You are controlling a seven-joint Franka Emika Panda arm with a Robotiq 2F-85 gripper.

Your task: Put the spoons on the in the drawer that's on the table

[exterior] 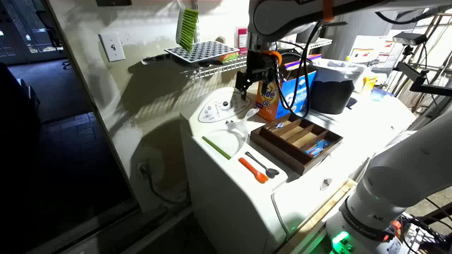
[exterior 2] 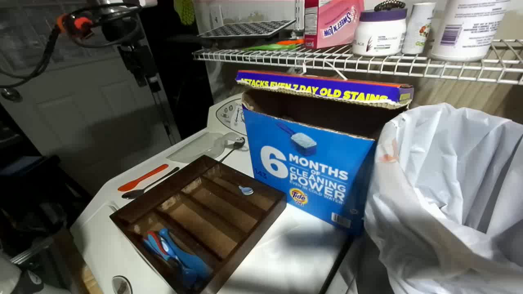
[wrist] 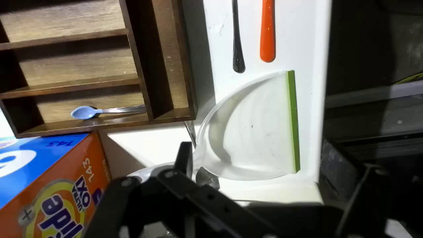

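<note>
The drawer is a brown divided tray point(exterior: 300, 165) on the white table point(exterior: 307, 192), also in an exterior view point(exterior 2: 245, 245) and the wrist view point(wrist: 132, 59). An orange spoon point(exterior: 253, 170) and a black spoon point(exterior: 259, 163) lie beside it, handles visible in the wrist view point(wrist: 267, 36) point(wrist: 237, 43). A dark metal spoon point(exterior 2: 235, 148) lies behind the dustpan, its bowl partly hidden in the wrist view point(wrist: 207, 178). A light blue spoon point(wrist: 84, 112) and several blue and red utensils point(exterior 2: 175, 255) lie in compartments. My gripper point(exterior: 249, 92) is open and empty above the back panel.
A clear dustpan point(wrist: 254, 125) with green lip lies beside the drawer. A Tide box point(exterior 2: 306, 163) and a lined bin point(exterior 2: 441, 196) stand behind the drawer. A wire shelf point(exterior 2: 351, 61) with bottles and a hanging green brush point(exterior: 187, 30) are above. A control panel point(exterior: 224, 106) rises at the back.
</note>
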